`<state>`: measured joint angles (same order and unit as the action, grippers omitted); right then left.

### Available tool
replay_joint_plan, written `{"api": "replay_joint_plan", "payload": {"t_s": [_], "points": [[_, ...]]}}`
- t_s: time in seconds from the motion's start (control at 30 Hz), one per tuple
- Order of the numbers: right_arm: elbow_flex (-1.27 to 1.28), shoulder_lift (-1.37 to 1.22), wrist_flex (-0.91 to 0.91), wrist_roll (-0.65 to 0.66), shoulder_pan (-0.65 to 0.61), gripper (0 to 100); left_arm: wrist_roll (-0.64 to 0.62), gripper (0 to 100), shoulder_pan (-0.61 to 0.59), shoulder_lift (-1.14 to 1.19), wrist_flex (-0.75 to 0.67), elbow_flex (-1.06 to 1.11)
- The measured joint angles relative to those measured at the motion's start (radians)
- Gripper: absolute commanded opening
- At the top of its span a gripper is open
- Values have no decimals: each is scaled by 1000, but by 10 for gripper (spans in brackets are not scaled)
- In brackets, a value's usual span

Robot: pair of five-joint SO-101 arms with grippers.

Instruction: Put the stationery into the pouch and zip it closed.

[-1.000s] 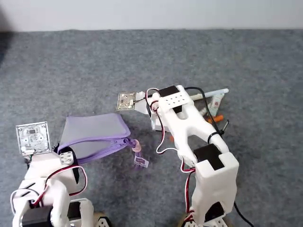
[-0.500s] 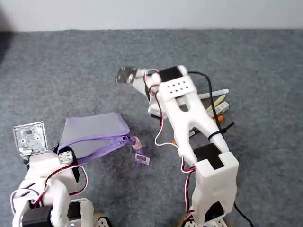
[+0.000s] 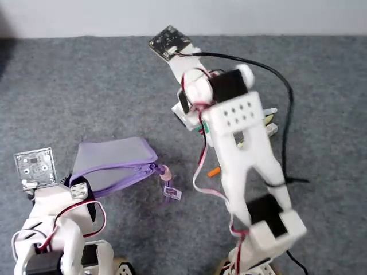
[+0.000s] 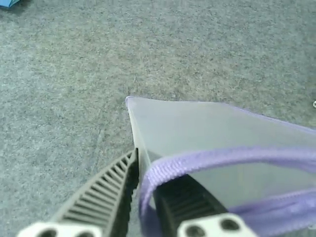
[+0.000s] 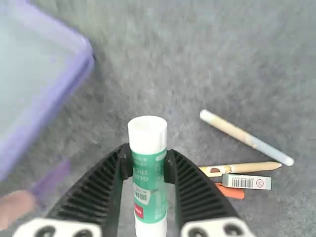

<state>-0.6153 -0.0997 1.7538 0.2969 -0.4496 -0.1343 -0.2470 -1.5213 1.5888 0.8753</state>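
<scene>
A: What's nearest, and how much room is around it?
B: The left tool (image 4: 144, 170), at the pouch's near corner. The pouch (image 3: 114, 156) is held up above the grey tabletop (image 3: 74, 80). Its mouth gapes a little along the purple zip edge, and the zip pull (image 3: 166, 175) trails off the end toward the right arm. There is bare tabletop beside the pouch and beyond it.
A: How far open is that tool?
B: Shut. It is pinched on the zip edge, one finger (image 4: 106, 190) outside and the other under the purple band.
A: And farther out?
B: The right tool (image 5: 147, 157) hangs above the tabletop, between the pouch and the loose pens (image 5: 245, 138). It is clamped on a glue stick (image 5: 147, 177), both fingers against the green label. The white cap sticks out past the tips.
A: The other stationery?
B: The pens, a small labelled piece (image 5: 246, 181) and an orange bit (image 5: 230, 191) lie in a cluster, well apart from the pouch.
A: The far edge?
B: An open grey stretch runs to a pale wall (image 3: 86, 17).
</scene>
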Motion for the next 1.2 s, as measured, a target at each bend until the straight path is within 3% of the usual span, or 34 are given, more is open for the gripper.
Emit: {"api": "replay_joint_plan", "payload": {"t_s": [0.27,0.53,0.9,1.2], "points": [[72,284,0,-358,-126,8,-54,13,107,0,6,-28],[72,448,0,-580,-256,8,-120,13,161,146,11,-84],[115,620,-46,-615,-304,8,-130,13,161,371,25,-192],[574,971,-273,-597,-233,8,-132,13,161,379,25,-192]]}}
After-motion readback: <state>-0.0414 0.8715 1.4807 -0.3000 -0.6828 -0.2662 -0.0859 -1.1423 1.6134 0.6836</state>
